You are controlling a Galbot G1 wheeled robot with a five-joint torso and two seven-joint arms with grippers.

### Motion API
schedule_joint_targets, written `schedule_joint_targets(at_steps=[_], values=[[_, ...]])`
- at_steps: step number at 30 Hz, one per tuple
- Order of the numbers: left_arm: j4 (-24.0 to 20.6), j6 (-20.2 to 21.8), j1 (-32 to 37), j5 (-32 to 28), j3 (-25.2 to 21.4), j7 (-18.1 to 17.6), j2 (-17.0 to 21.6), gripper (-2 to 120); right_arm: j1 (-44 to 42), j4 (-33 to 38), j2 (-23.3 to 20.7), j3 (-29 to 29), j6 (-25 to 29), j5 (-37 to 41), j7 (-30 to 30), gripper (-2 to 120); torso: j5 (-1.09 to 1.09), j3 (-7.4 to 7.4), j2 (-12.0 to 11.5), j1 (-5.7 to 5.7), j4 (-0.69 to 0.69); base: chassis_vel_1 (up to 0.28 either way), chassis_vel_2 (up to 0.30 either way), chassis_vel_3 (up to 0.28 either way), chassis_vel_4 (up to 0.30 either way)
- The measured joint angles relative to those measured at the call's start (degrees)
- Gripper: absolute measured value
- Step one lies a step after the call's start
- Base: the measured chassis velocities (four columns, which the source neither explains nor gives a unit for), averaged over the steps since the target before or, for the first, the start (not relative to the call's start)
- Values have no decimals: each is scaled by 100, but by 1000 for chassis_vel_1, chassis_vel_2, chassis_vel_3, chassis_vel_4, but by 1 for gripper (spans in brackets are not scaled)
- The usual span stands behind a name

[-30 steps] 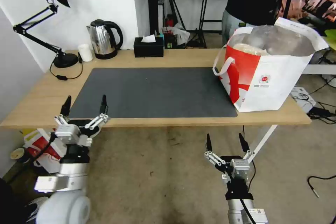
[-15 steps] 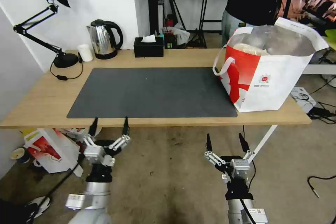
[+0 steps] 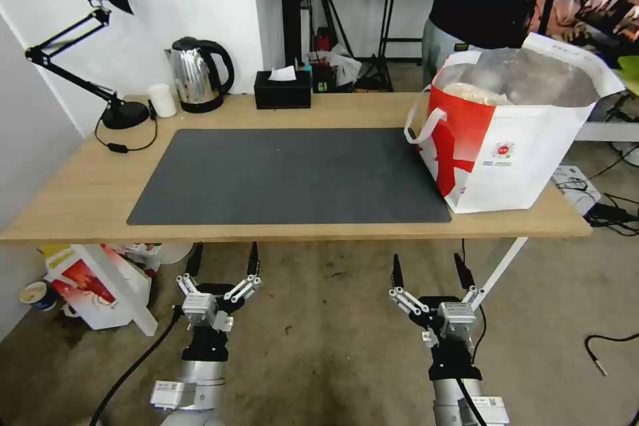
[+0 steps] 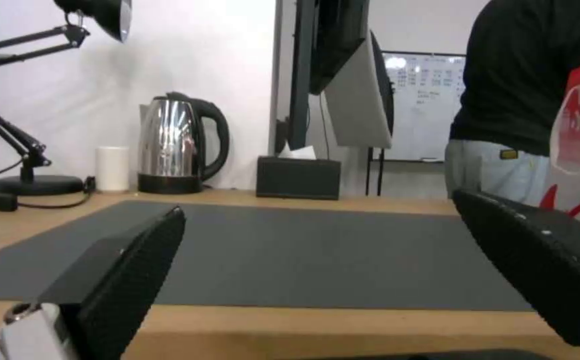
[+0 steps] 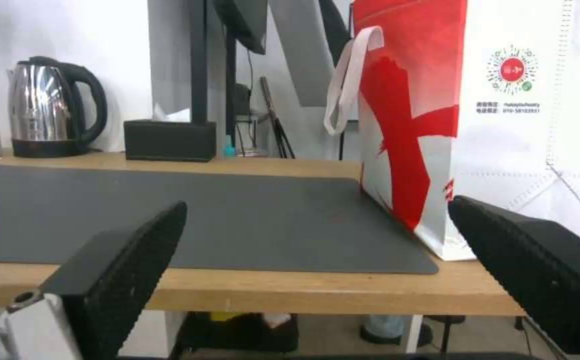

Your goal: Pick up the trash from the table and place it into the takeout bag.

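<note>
Standing upright, mouth up, the takeout bag [image 3: 516,140] faces both spread hands [image 3: 223,259] [image 3: 428,271].

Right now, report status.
Left gripper and right gripper open, empty, below table front edge. Takeout bag upright at right end, something pale inside.

We are viewing a light-wood table [image 3: 66,206] carrying a dark grey mat [image 3: 293,173]. The takeout bag [image 3: 526,160] is showing white panels, a red pattern, silver lining and a small round red logo. Behind are standing a black tissue box [image 3: 283,92], a black-and-chrome kettle [image 3: 196,74], a white cup [image 3: 162,100] and a black lamp [image 3: 100,46].
</note>
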Motion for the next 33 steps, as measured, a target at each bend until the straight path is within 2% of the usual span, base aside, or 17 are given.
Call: schedule_joint_targets(at_steps=[33], values=[[230,46,77,23,-29,-129,15,100,0,0,0,0,0,0,0,100,0,0,0,0,0,0,0,0,0]])
